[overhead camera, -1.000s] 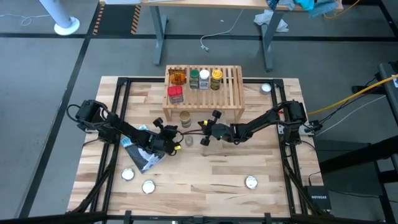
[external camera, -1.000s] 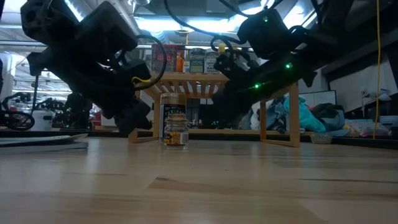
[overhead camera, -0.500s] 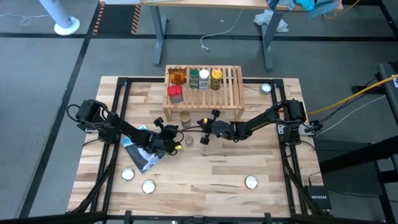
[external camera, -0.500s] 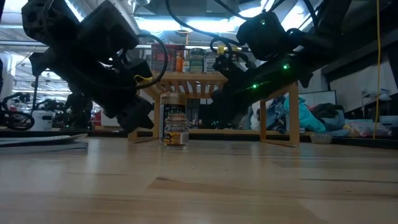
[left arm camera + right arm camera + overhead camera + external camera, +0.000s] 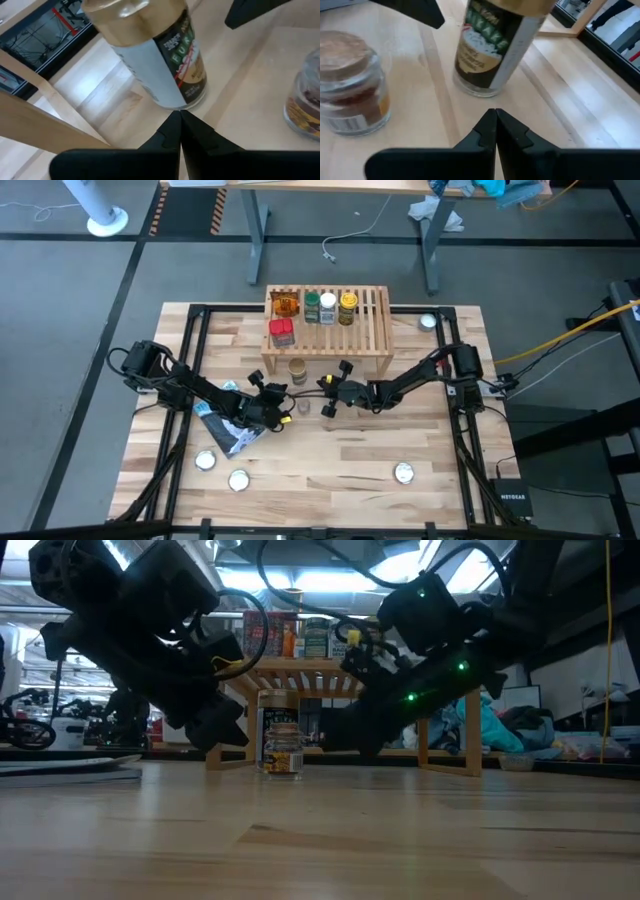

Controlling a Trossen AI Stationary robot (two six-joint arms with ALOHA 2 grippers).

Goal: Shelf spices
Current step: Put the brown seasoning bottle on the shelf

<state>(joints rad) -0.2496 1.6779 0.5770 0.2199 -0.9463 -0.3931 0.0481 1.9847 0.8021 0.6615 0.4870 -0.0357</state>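
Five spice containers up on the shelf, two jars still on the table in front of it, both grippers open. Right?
Not quite. The count holds: five on the shelf, with the tan-lid jar and the small clear jar on the table. But the left gripper and right gripper are both shut and empty, as the wrist views show.

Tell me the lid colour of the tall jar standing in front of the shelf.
Tan-gold lid, clearest in the left wrist view.
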